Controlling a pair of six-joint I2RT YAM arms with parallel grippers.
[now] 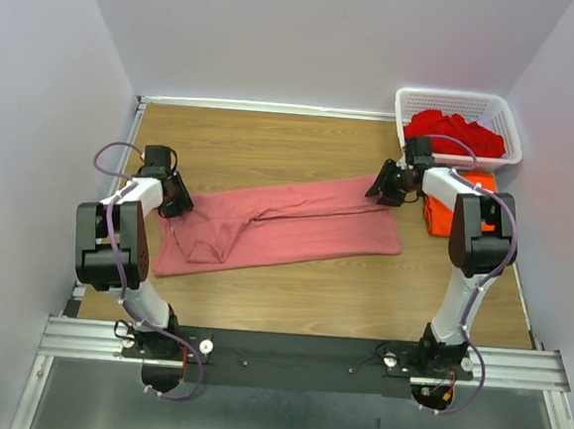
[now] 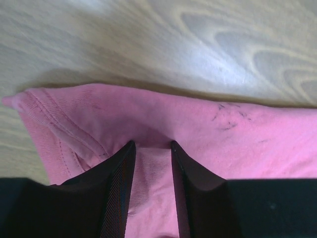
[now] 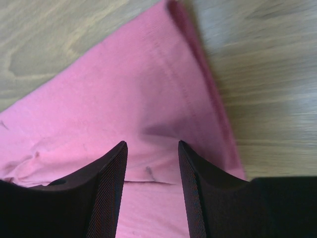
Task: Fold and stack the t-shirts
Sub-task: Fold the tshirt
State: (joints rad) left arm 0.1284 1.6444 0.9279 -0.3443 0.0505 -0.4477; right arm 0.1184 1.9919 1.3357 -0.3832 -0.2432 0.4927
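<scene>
Two hands: left hand point(image 2: 152, 145) pinching salmon-pink t-shirt point(image 1: 296, 225) at 9 o'clock; right hand point(image 3: 152, 145) at 2 o'clock, grip we can't tell.
Risk: we expect shallow pinch slipping, skewing fold.

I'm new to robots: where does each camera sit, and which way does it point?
Top external: high behind the arm bases, looking down at the table; both arms, left tool and right tool show.
Left wrist: on the left arm, looking down past its two fingers at the pink t-shirt.
Right wrist: on the right arm, looking down past its own fingers at that shirt's hemmed corner.
Shared: all three show the pink t-shirt.
</scene>
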